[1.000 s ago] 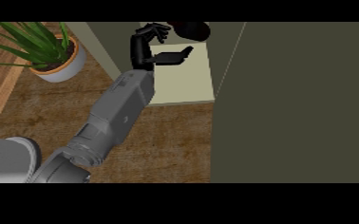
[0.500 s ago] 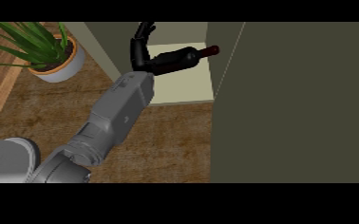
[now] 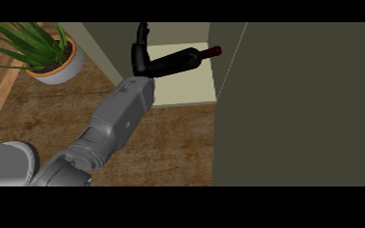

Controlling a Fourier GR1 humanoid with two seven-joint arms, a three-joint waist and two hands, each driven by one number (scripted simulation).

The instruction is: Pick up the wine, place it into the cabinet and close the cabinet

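— So, where is the wine?
— The dark glass wine bottle with a red cap (image 3: 178, 62) lies sideways over the pale cabinet shelf (image 3: 189, 89), against the left hand (image 3: 141, 64). I cannot tell if the hand grips it.
— Next?
— Placing looks nearly done. Release, back out, then swing the olive cabinet door (image 3: 299, 101) shut.

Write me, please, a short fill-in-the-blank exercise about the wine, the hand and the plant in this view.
1. The wine is tipped on its side, its dark red cap pointing to the view's ___.
2. Only the robot's ___ hand shows, at the wine's base.
3. The plant at the view's left stands in a ___ pot.

Missing words: right; left; white.
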